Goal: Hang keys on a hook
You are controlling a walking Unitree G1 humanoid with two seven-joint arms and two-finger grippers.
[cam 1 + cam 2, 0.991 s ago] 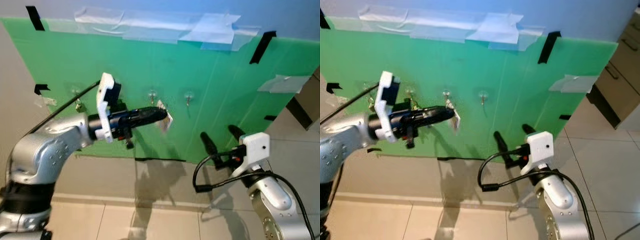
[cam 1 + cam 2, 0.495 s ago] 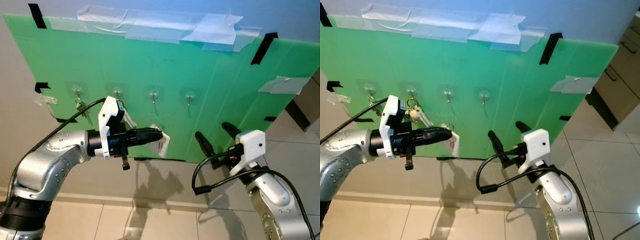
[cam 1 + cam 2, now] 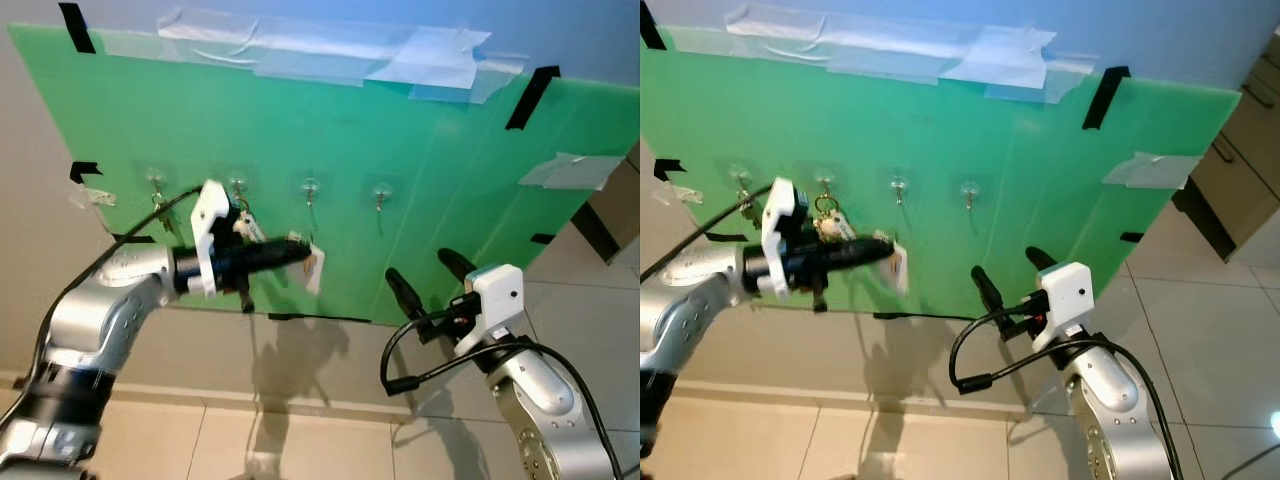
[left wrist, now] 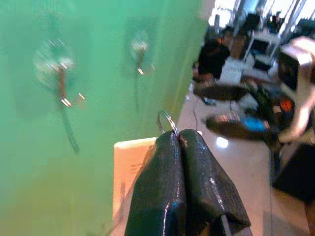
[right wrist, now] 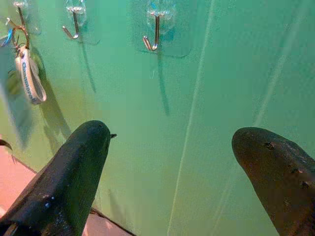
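**Keys held just short of an empty hook**

A green board (image 3: 420, 180) is taped to the wall, and everything here is best placed against its row of four clear stick-on hooks. The left gripper (image 3: 300, 255) reaches across the board's face just below that row, its fingers (image 4: 172, 177) pressed tightly together on the keys (image 3: 313, 268). In the left wrist view the metal ring pokes up between the fingertips while a pale tag hangs beneath them. Pinching at the ring leaves its loop free to catch a hook, which looks like the reason for the grip.

The third hook (image 3: 310, 190) from the board's left edge is bare and sits just above the gripper's tip; I judge it the target, since the second hook (image 3: 824, 183) already carries another key bunch (image 3: 830, 222) with a ring and strap. The fourth hook (image 3: 380, 195) is also bare.

The right gripper (image 3: 425, 280) waits lower, near the board's bottom edge, fingers spread wide and holding nothing, seemingly kept clear of the working arm.

The ring must still rise and slip over the upturned tip.
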